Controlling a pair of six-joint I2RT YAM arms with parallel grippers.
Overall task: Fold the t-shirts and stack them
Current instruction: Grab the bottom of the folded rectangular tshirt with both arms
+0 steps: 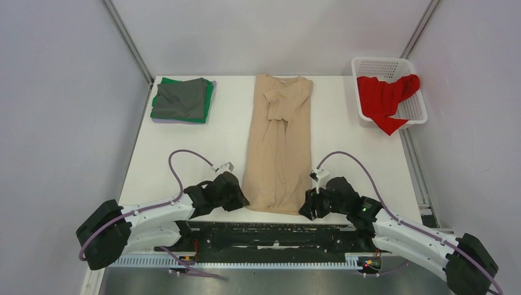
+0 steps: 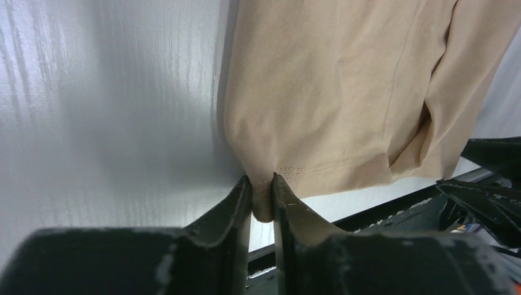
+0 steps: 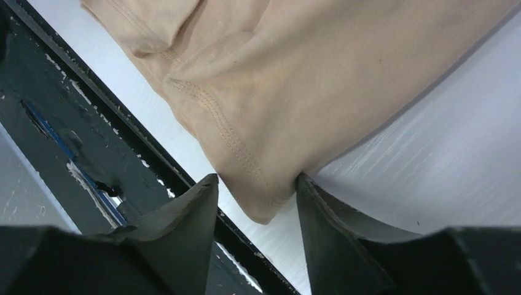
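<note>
As the beige t-shirt [image 1: 279, 144] lies lengthwise up the tabletop [image 1: 347, 153], its near-left hem corner is pinched in the left fingers [image 2: 236, 212], its near-right (unclamped) straddled by parted right fingers [image 3: 193, 212].

Bright, even light (wrist foregrounds blurred)

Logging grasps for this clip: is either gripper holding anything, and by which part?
The left gripper pinches the long beige cloth t-shirt at its near-left hem corner. The right gripper straddles the other corner, open.
</note>
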